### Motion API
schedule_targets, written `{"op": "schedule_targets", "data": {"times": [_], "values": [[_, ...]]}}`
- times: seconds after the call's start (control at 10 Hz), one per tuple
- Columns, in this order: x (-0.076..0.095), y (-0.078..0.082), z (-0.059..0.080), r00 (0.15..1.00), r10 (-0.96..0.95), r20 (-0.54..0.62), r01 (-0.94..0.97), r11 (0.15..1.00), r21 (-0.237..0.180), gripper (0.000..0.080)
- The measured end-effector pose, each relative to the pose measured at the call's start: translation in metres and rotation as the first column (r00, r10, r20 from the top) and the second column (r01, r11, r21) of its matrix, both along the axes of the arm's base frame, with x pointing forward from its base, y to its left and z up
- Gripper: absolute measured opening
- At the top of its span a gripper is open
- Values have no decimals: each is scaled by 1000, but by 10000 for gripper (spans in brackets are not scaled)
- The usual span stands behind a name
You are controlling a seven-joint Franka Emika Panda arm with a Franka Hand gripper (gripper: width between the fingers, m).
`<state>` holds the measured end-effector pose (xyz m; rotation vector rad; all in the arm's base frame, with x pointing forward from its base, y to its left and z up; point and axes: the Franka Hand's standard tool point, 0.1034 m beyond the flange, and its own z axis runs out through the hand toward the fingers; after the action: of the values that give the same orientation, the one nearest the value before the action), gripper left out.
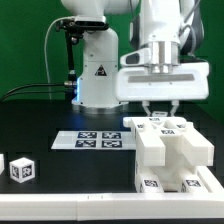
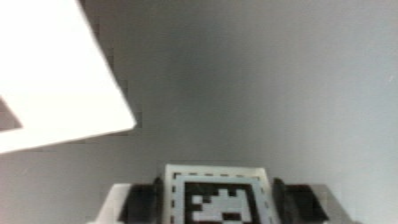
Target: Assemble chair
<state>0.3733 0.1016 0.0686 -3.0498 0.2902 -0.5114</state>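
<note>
Gripper: your gripper [image 1: 160, 112] is pointing down at a slight tilt and clamping a small white tagged block behind the chair [image 1: 175, 160], with the jaws part-way closed on it.

Fingers: in the wrist view your fingers [image 2: 302, 203] are sitting on either side of the small white tagged block, and no gap is showing between them and it.

Chair: the stepped white block is standing on the black table [image 1: 60, 195] in front of your gripper, nearer the exterior camera. Its lower steps are reaching out in front of and below the fingers, and small square tags are showing on its top and front faces.

Marker board: the marker board [image 1: 95, 138] is lying flat on the table just beside the chair's rear corner. It is below your gripper and off toward the exterior view's left.

Loose cube: a small white tagged cube [image 1: 22, 169] is sitting well apart from your gripper, at the exterior view's far left.

Robot base: the white robot base [image 1: 95, 70] is standing behind the marker board, beyond your gripper and toward the exterior view's left.

Blurred slab: a tilted white slab [image 2: 54, 90] is showing out of focus beyond your fingers in the wrist view, and you cannot tell which part it is.
</note>
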Motion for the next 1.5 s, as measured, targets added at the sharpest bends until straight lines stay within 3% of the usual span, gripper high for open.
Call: {"op": "schedule_targets", "data": {"times": [0.2, 0.5, 0.6, 0.9, 1.3, 1.5], "values": [[19, -53, 30, 999, 26, 21, -25, 1000, -15, 284], [33, -97, 46, 995, 54, -85, -53, 999, 10, 284], [48, -98, 45, 997, 44, -63, -44, 999, 5, 284], [50, -99, 41, 997, 43, -70, -43, 999, 4, 284], [34, -98, 33, 996, 47, -80, -47, 999, -5, 284], [35, -98, 30, 996, 48, -79, -49, 999, -9, 284]]}}
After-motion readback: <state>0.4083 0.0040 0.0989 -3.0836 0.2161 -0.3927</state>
